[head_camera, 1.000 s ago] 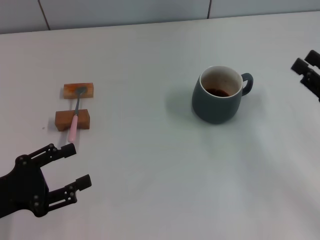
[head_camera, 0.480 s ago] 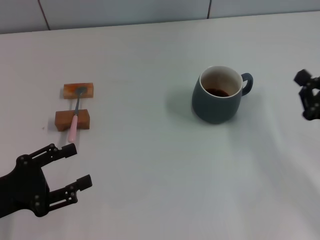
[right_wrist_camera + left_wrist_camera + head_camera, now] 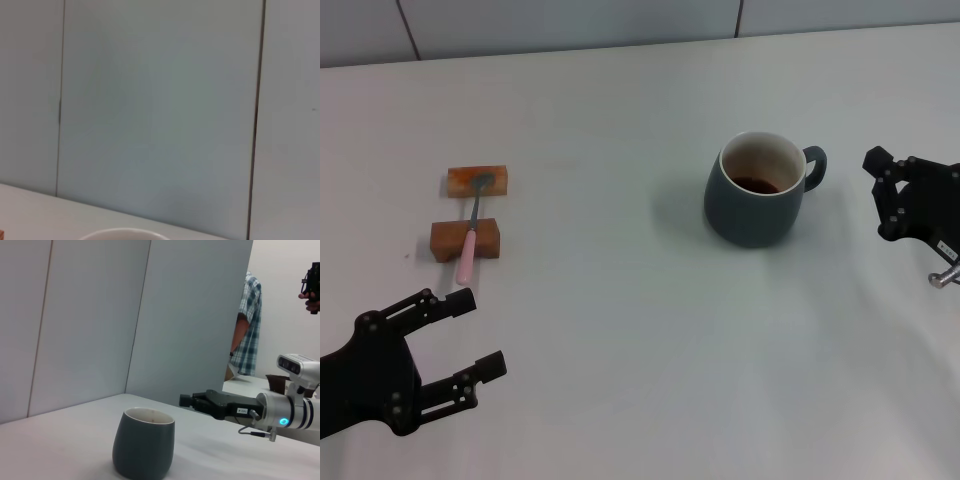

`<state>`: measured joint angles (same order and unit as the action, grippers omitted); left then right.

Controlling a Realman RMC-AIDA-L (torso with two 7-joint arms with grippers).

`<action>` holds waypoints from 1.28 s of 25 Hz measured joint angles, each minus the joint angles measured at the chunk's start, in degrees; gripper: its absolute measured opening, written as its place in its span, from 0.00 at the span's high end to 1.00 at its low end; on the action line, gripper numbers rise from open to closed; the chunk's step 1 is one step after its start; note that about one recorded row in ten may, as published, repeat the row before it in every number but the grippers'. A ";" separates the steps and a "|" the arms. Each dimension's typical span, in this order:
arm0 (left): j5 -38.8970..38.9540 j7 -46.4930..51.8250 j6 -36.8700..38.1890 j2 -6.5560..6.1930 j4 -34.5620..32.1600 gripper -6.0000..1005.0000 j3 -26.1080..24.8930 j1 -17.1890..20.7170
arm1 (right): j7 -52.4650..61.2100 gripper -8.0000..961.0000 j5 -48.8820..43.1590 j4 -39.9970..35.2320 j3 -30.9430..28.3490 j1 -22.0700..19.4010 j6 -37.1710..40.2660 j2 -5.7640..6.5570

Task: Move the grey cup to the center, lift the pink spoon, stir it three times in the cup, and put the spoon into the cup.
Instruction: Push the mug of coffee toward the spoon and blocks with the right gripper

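Observation:
The grey cup (image 3: 752, 198) stands upright right of the table's middle, its handle toward my right gripper, with dark liquid at its bottom. It also shows in the left wrist view (image 3: 143, 442), and its rim shows in the right wrist view (image 3: 122, 233). The pink spoon (image 3: 470, 238) lies across two brown wooden blocks at the left. My right gripper (image 3: 880, 196) is closed, a short way right of the cup's handle and apart from it; it also shows in the left wrist view (image 3: 186, 400). My left gripper (image 3: 477, 333) is open and empty, just in front of the spoon's handle end.
The two wooden blocks (image 3: 477, 181) (image 3: 446, 240) carry the spoon. A grey panelled wall (image 3: 570, 20) runs along the table's far edge. A person in a checked shirt (image 3: 247, 325) stands beyond the table in the left wrist view.
My right gripper has moved in from the right edge toward the cup's handle. The left gripper, cup and spoon have not moved.

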<state>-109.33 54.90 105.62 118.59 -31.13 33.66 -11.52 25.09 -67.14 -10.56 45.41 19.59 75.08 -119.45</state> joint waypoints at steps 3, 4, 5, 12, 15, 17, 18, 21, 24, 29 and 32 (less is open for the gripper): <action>0.00 -0.03 0.00 -0.02 0.01 0.22 0.00 -0.01 | -0.03 0.99 -0.41 0.42 0.21 0.58 -0.57 -0.04; 0.00 -0.03 0.00 -0.02 0.02 0.22 0.00 -0.03 | -0.04 0.99 -0.52 0.71 0.24 0.82 -0.60 -0.06; 0.00 -0.04 0.00 -0.02 0.02 0.22 0.00 -0.04 | -0.05 0.99 -0.61 1.34 0.24 1.23 -0.79 -0.06; 0.01 -0.06 0.00 -0.03 0.09 0.22 0.00 -0.22 | -0.09 0.98 -1.49 1.79 0.83 2.19 -2.27 -0.10; 0.00 -0.07 0.02 -0.03 0.10 0.22 0.00 -0.24 | -0.12 0.97 -1.53 2.80 1.38 3.27 -3.72 -0.11; 0.00 -0.06 0.03 -0.01 0.10 0.22 0.00 -0.25 | -0.12 0.97 -1.54 2.95 1.58 3.59 -4.15 -0.10; 0.00 -0.06 0.02 0.01 0.10 0.22 0.00 -0.26 | -0.13 0.97 -1.54 3.00 1.75 3.85 -4.61 -0.09; -0.01 -0.07 0.03 0.03 0.10 0.22 0.00 -0.26 | -0.14 0.96 -1.56 3.22 2.38 4.74 -5.93 -0.10; -0.01 -0.07 0.10 0.06 0.10 0.22 0.00 -0.26 | -0.14 0.96 -1.57 3.60 3.20 5.51 -6.39 -0.13; -0.01 -0.07 0.12 0.06 0.36 0.22 0.00 -0.26 | -0.14 0.95 -1.59 4.36 4.41 6.67 -6.36 -0.16; -0.01 -0.07 0.12 0.01 0.45 0.22 0.00 -0.28 | -0.14 0.94 -1.59 5.38 4.81 7.74 -6.18 -0.17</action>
<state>-109.34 54.84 105.73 118.60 -30.68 33.66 -11.79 24.95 -68.73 -5.18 50.22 27.33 68.90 -119.62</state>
